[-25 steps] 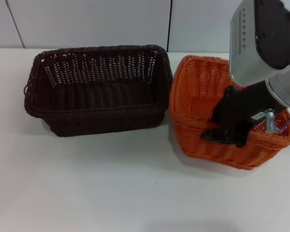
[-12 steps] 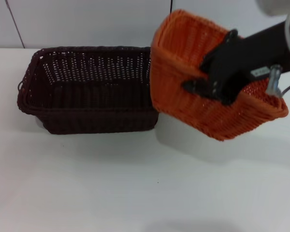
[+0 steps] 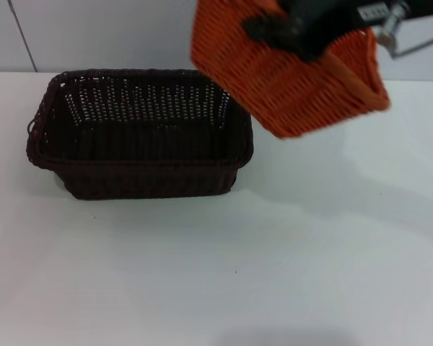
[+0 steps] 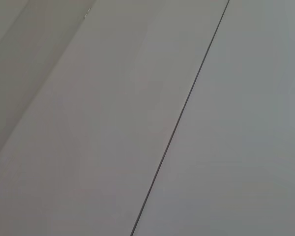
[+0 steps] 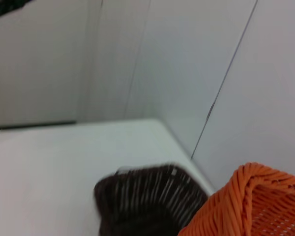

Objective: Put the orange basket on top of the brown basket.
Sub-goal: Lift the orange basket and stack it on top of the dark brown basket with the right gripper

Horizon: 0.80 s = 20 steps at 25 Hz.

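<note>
Here we saw the orange basket (image 3: pixel 289 79) in the upper right of the head frame, lifted clear of the white table (image 3: pixel 274 252) and tilted, with its woven outer side wall turned toward the camera. The right gripper (image 3: pixel 292 30) was at the top edge of the frame, and its black fingers (image 3: pixel 274 30) were pinching the near rim of this basket, one finger lying against the outer wall. A small metal part (image 3: pixel 387 25) stood out beside the gripper, to the right.

The brown basket (image 3: pixel 141 133) stood upright on the table in the upper left of the frame, with its opening up. The lower left corner of the orange basket overlapped the far right corner of the brown one in the picture; we could not tell if they were touching.

In the right wrist picture a corner of the orange basket (image 5: pixel 255 206) filled the lower right, and the brown basket (image 5: pixel 147 199) was at the lower centre, on the table (image 5: pixel 49 167).

The left wrist picture gave only a pale panelled wall (image 4: pixel 113 118) with a thin dark seam (image 4: pixel 179 118); the left gripper was not seen in any frame.
</note>
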{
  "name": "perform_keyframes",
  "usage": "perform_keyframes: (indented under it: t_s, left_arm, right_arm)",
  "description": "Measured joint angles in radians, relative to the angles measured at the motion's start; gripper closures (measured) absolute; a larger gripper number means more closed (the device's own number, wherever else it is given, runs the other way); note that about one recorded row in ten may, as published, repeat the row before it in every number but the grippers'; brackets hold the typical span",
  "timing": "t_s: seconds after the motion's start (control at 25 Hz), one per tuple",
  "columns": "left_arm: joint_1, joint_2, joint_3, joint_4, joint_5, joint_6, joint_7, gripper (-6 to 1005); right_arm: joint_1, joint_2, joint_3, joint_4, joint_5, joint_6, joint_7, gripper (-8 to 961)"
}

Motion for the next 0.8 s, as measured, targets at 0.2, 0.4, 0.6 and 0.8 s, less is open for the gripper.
perform_keyframes:
  t_s: [0.2, 0.4, 0.6, 0.8]
  left_arm:
    - [0.001, 0.002, 0.0, -0.009, 0.0, -0.002, 0.0, 487]
    - [0.002, 0.003, 0.001, -0.016, 0.0, 0.0, 0.002, 487]
    - [0.0, 0.008, 0.007, -0.017, 0.001, 0.001, 0.01, 486]
    - [-0.008, 0.015, 0.015, -0.015, 0.004, 0.002, 0.038, 486]
  right_arm:
    - [0.009, 0.0, -0.105, -0.057, -0.007, -0.196, 0.049, 795]
    - [0.054, 0.0, -0.244, -0.116, -0.082, -0.377, 0.15, 794]
    - [0.131, 0.0, -0.355, -0.177, -0.236, -0.506, 0.293, 794]
    - [0.263, 0.002, -0.409, -0.323, -0.358, -0.568, 0.406, 794]
